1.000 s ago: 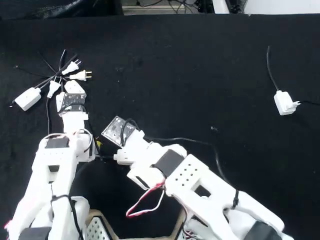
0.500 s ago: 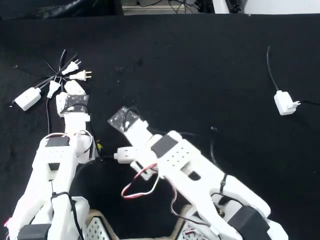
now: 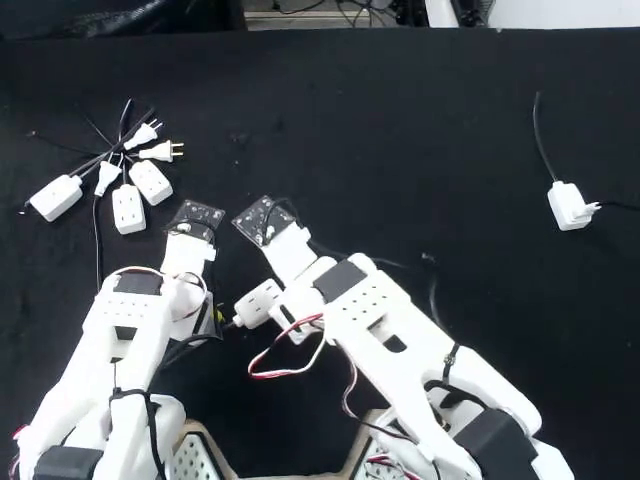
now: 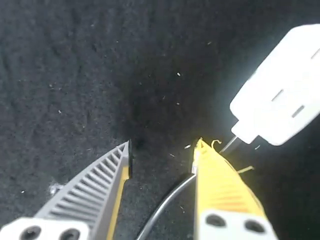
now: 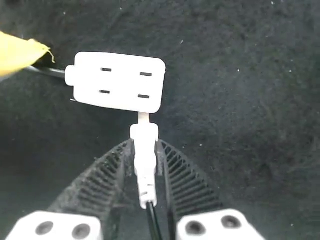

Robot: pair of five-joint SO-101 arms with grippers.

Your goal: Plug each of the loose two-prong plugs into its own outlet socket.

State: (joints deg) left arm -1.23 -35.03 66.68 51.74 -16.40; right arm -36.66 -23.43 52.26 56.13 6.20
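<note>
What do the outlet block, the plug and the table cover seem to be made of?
Outlet block: smooth white plastic, likely; moulded rounded edges.
Plug: seemingly the same smooth white plastic.
Table cover: black fabric, probably felt; matte, fuzzy, lint-specked.

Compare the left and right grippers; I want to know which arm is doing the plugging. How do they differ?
The left gripper is open, with a black cable lying loose between its fingers; the right gripper is shut on a white plug. One left gripper finger is yellow; both right gripper fingers are dark and ribbed. Both sit close to the same white outlet socket.
</note>
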